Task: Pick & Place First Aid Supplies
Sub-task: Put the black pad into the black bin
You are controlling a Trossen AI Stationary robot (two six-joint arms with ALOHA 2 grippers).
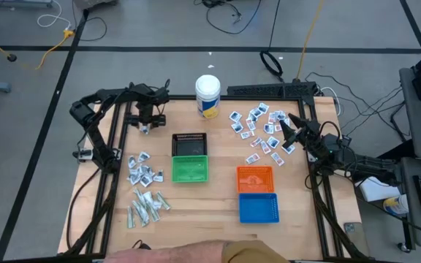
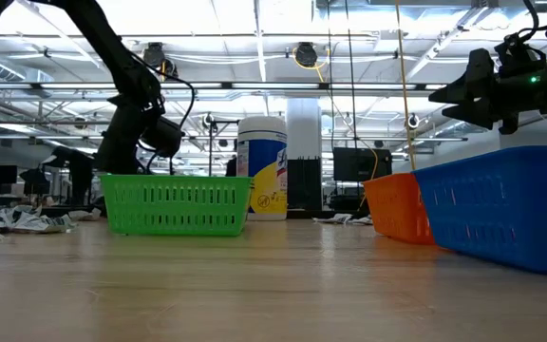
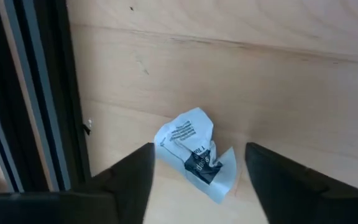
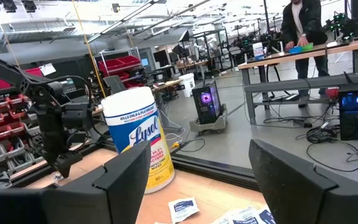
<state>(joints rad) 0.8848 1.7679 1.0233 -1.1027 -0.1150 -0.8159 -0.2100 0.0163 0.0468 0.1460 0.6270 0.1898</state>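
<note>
Packet [image 3: 197, 160], crumpled, lies on the worktop [image 3: 260, 74] between the left pincer's [image 3: 197, 180] spread fingers, untouched; right pincer [image 1: 286, 131] hangs apart over scattered packets [image 1: 258, 128].

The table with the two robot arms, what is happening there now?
The left gripper hangs at the table's far left over one crumpled packet, fingers either side of it, not gripping. The right gripper waits open above the scattered white packets on the right. The green basket looks empty.
</note>
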